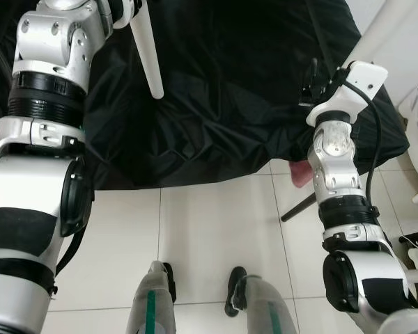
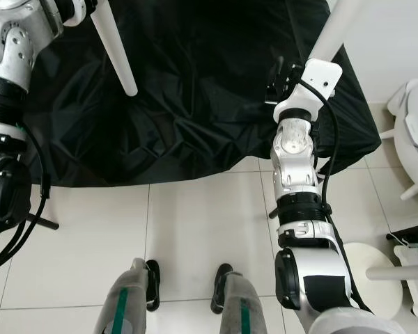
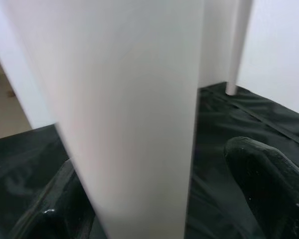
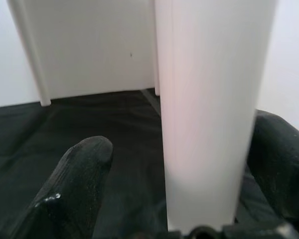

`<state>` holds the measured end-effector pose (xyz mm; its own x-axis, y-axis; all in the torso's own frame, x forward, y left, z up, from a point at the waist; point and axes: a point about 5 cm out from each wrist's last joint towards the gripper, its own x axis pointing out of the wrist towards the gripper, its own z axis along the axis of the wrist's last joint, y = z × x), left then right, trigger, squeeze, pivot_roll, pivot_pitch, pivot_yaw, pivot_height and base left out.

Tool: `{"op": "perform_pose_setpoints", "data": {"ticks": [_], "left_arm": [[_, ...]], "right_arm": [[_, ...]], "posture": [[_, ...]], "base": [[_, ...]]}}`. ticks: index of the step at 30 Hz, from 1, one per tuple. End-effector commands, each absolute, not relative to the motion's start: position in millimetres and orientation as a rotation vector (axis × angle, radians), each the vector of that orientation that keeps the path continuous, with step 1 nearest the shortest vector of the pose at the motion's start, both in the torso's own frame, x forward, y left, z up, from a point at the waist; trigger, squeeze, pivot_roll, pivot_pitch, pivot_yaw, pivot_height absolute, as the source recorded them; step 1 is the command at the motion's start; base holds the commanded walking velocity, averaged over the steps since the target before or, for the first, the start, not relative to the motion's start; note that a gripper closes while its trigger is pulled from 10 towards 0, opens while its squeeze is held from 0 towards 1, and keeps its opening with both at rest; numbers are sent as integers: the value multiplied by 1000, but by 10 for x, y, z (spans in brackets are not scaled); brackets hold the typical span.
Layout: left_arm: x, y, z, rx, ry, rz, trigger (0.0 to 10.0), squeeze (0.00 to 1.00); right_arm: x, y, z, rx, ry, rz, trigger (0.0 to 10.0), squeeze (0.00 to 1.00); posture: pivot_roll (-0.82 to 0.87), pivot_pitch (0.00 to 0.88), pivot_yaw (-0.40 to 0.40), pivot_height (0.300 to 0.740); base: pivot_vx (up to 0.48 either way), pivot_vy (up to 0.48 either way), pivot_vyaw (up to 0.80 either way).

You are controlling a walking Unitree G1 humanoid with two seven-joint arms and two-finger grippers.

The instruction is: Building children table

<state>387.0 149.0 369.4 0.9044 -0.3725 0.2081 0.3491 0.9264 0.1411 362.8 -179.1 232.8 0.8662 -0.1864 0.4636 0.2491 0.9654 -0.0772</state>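
Observation:
My left gripper [image 1: 120,10] is raised at the upper left, open around a white tapered table leg [image 1: 148,59]. The leg slants down over the black cloth [image 1: 223,104] and its lower end stands on the cloth. In the left wrist view the leg [image 3: 129,119] sits between the black fingers [image 3: 269,184]. At the right, my right gripper [image 1: 312,78] is open around a second white leg [image 2: 332,28] that runs up out of view. In the right wrist view this leg [image 4: 209,109] stands between the fingers [image 4: 79,174], with a white panel [image 4: 89,45] behind it.
The black cloth covers the space ahead and its crumpled edge hangs above pale floor tiles [image 1: 216,229]. My feet [image 1: 166,275] stand on the tiles. A thin black rod [image 1: 298,207] slants out from under the cloth. White furniture [image 2: 416,132] and a round white foot [image 2: 366,268] stand at the right.

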Motion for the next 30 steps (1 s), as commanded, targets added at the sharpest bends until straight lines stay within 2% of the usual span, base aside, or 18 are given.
{"op": "perform_pose_setpoints", "data": {"ticks": [1,13,19,22,26,30], "left_arm": [[3832,1519,3680,122,-229,-385,10000,0],[3517,1888,3409,100,-239,-370,10000,0],[3302,1994,3015,94,-211,-368,10000,0],[3178,2025,2644,30,-151,-346,10000,0],[3154,2036,2566,6,-137,-334,10000,0],[3035,2199,2081,-60,-63,-219,10000,0]], "right_arm": [[3599,-1735,2289,-123,-475,-196,10000,0],[3387,-1724,2049,-139,-438,-169,10000,0],[3226,-1722,1845,-165,-406,-135,10000,0],[3153,-1707,1709,-178,-381,-115,10000,0],[3144,-1705,1682,-176,-375,-111,10000,0],[3106,-1784,1448,-224,-285,-110,10000,0]], "posture": [[108,160,6,740],[107,140,2,740],[98,117,0,740],[82,101,-1,740],[80,98,0,740],[61,82,-2,740]], "base": [[0,0,0],[0,0,0],[0,0,0],[0,0,0],[0,0,0],[0,0,0]]}}
